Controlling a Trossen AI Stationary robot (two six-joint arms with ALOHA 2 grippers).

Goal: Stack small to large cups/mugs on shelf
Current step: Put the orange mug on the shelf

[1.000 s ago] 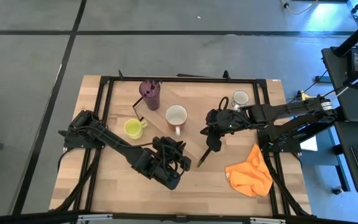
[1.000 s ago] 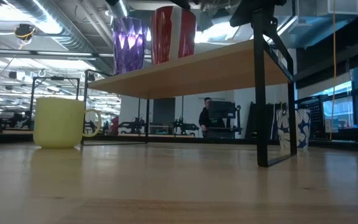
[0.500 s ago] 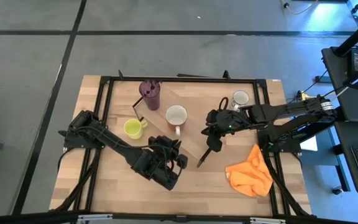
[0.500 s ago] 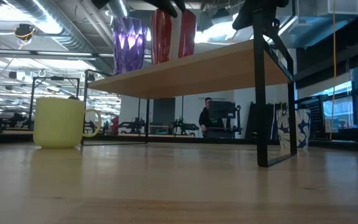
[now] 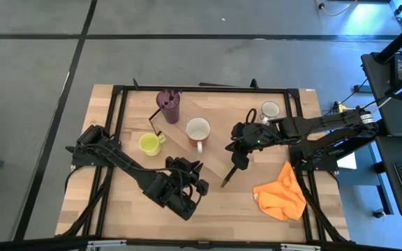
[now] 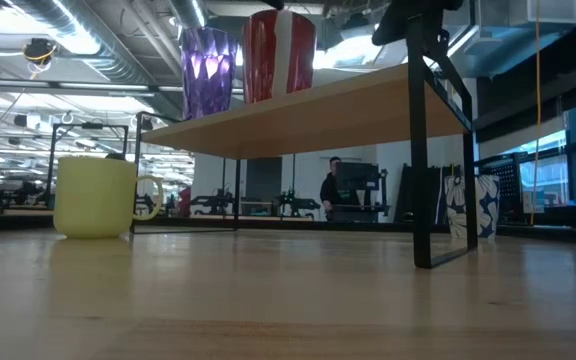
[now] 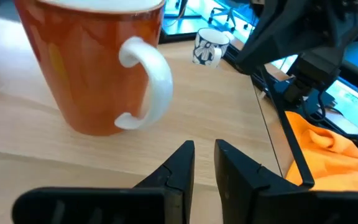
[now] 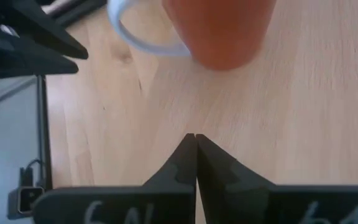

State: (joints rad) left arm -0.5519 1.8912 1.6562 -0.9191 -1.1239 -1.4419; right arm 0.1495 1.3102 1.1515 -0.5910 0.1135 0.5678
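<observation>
The shelf point(image 5: 213, 159), a light-wood plank on dark bars, stands slantwise on the table. On it stand the purple tumbler point(image 5: 167, 104) point(image 6: 208, 70) and the brownish mug point(image 5: 198, 130) point(image 7: 92, 62), its white handle facing my left gripper. The yellow-green mug point(image 5: 149, 143) point(image 6: 95, 195) stands on the table left of the shelf, the white-grey mug point(image 5: 269, 110) point(image 7: 209, 48) at the far right. My left gripper point(image 5: 195, 171) point(image 7: 204, 146) hovers just short of the brownish mug, narrowly open and empty. My right gripper point(image 5: 234, 150) point(image 8: 195, 138) hangs shut above the plank beside that mug.
An orange cloth point(image 5: 281, 194) lies crumpled at the table's near right. A dark metal frame point(image 5: 117, 97) runs around the tabletop. Bare wood shows along the near edge in front of the shelf point(image 6: 288, 300).
My left gripper has drawn back a little from the brownish mug toward the table's near left. A dark part of it crossed the mug in the low view half a second ago and is gone from there now. The mug stands unmoved on the shelf.
</observation>
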